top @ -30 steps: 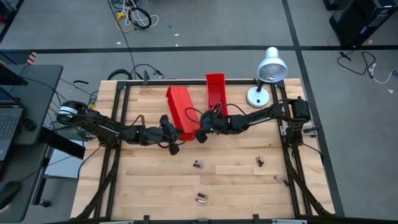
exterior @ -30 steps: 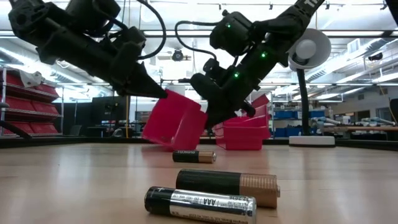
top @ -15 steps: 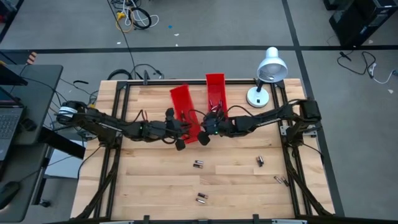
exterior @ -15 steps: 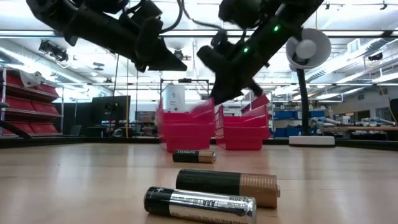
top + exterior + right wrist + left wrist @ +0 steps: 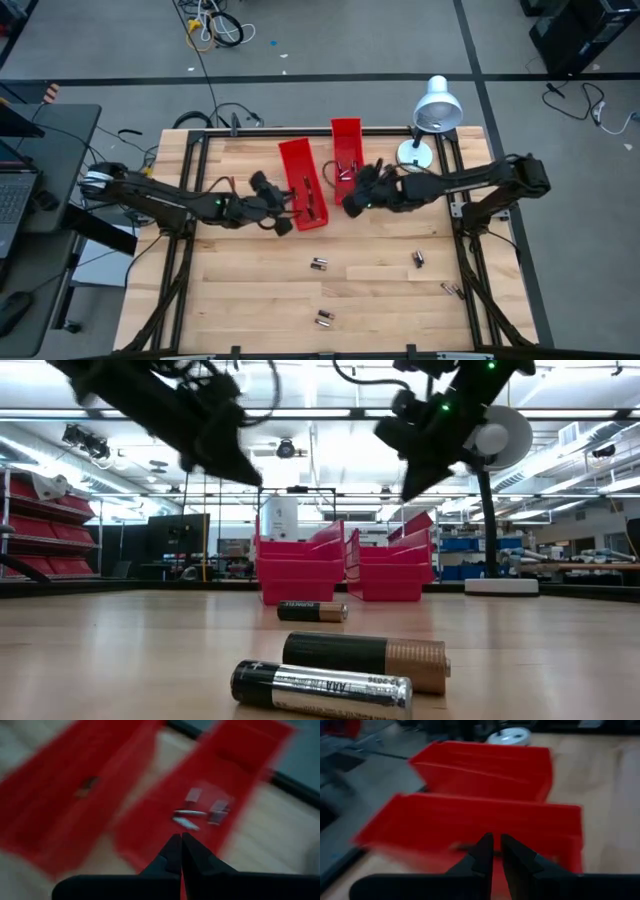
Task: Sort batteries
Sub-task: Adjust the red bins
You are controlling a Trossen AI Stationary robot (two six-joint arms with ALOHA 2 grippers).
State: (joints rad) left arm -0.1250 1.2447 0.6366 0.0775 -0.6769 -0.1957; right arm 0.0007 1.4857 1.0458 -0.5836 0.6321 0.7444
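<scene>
Two red bins stand side by side at the table's far middle: the left bin and the right bin. Each holds a few batteries, which show in the right wrist view. Several more batteries lie loose on the wood; three of them show in the low view. My left gripper hangs shut just left of the left bin's near end. My right gripper hangs shut above the table by the right bin's near end.
A white desk lamp stands at the table's far right corner. The near half of the wooden table holds only the loose batteries. A black frame runs along the table's sides.
The left bin, tilted and raised off the table a second ago with both grippers at it, now stands flat on the table close beside the right bin. Both grippers have risen and the right one has moved toward the table's right edge.
</scene>
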